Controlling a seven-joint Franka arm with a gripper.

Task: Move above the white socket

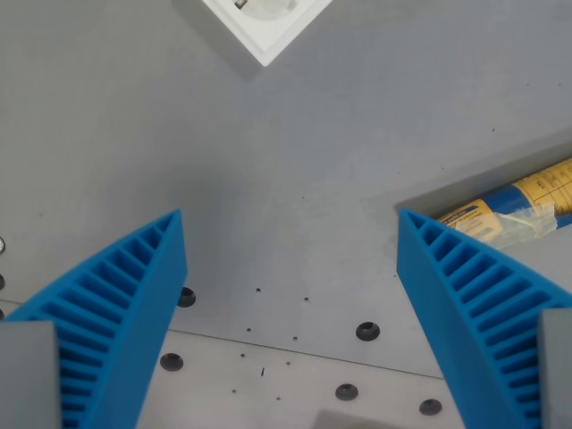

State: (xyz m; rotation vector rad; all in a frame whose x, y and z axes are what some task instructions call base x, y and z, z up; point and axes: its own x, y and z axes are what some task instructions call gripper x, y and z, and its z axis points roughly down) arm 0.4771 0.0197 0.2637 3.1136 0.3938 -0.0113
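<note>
**White socket at the top edge, my fingers spread and empty below it**

Although only one corner of it shows, the white socket (pixel 265 22) is plain to see at the top middle of the wrist view, cut off by the frame's upper edge. It is a white square block turned like a diamond, its lower point aimed down toward me, with part of a round recess visible on its face. It rests on a flat grey table (pixel 295 161).

My gripper (pixel 290 223) hangs well apart from the socket, lower in the picture. My two ribbed blue fingers (pixel 125 295) are spread wide, one at each lower corner, with nothing between them but bare table.

At the wrist view's right, a yellow and blue packet (pixel 523 201) lies on the flat table, just beside my finger on that side. Small dark screw holes (pixel 367 332) dot the table near the bottom.

The risk, I judge, is overshooting or drifting sideways, because most of the socket is out of sight and its centre must be guessed. Veering right could also catch the packet. The grey stretch between me and the socket looks open and unobstructed.
</note>
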